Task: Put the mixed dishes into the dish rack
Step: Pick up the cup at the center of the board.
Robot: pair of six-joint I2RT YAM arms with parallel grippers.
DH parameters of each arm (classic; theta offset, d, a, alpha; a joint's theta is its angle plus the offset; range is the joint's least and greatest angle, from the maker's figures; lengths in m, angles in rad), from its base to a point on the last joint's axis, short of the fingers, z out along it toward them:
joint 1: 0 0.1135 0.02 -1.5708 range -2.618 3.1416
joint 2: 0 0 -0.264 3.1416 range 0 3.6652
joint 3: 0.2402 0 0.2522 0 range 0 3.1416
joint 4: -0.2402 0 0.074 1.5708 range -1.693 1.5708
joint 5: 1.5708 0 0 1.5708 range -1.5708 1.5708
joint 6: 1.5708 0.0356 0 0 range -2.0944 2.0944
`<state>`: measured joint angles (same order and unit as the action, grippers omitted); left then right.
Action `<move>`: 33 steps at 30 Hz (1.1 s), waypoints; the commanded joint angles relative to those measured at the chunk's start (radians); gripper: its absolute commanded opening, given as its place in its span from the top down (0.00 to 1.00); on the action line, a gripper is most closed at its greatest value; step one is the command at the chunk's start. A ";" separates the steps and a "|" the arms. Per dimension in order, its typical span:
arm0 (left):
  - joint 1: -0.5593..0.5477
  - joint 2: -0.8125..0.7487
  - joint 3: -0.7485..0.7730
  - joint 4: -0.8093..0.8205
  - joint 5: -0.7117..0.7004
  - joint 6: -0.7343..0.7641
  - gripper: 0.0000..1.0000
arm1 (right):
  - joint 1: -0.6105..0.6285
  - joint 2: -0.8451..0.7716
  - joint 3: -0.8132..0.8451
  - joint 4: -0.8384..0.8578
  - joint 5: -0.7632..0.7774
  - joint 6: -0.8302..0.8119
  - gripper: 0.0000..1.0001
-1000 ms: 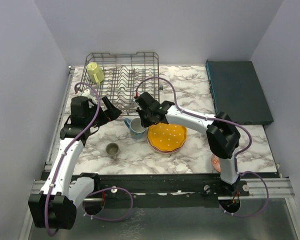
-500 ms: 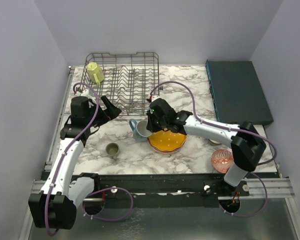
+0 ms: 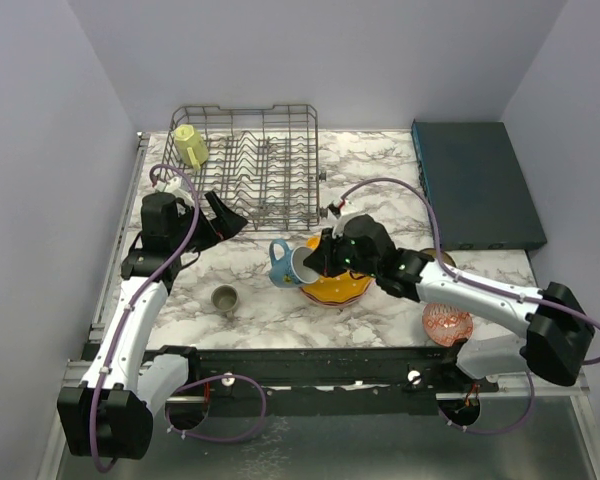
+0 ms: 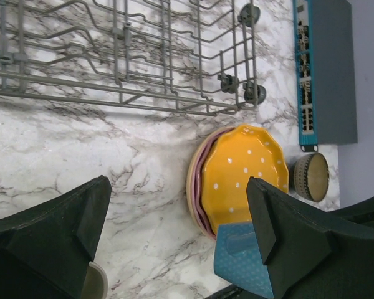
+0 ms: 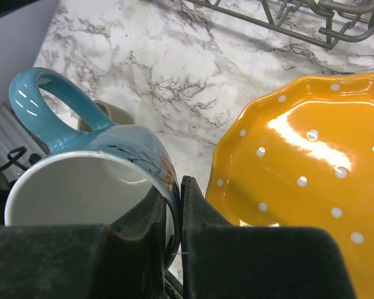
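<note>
**A:** Over on the left, how do the jaws stand?

**B:** The left gripper is spread wide and holds nothing. It hangs over the marble table, near the front of the dish rack. A yellow mug sits in the rack's far-left corner, and a grey-olive mug stands on the table.

**A:** And the middle?

**B:** The right gripper is pinched almost closed on the blue mug, one finger inside the rim and one outside. The mug is glossy blue with a white inside. It is tipped, handle to the left, beside the orange dotted plate, which is stacked on a pink plate.

**A:** Further right?

**B:** A brown bowl, a red-patterned bowl and a teal box, all between pale walls.
</note>
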<state>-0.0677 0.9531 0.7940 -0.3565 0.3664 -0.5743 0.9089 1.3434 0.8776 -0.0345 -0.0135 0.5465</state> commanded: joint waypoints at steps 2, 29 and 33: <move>-0.003 -0.020 -0.019 0.103 0.181 -0.006 0.01 | 0.005 -0.139 -0.068 0.153 -0.019 0.063 1.00; -0.079 -0.127 -0.065 0.706 0.493 -0.493 0.01 | 0.004 -0.592 -0.224 0.349 0.074 0.214 1.00; -0.089 -0.136 -0.079 0.762 0.490 -0.543 0.01 | 0.005 -0.576 -0.225 0.422 0.068 0.250 0.99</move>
<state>-0.1459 0.8375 0.7380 0.2935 0.8330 -1.0466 0.9096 0.7715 0.6544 0.2028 0.0471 0.7231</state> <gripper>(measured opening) 0.986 0.093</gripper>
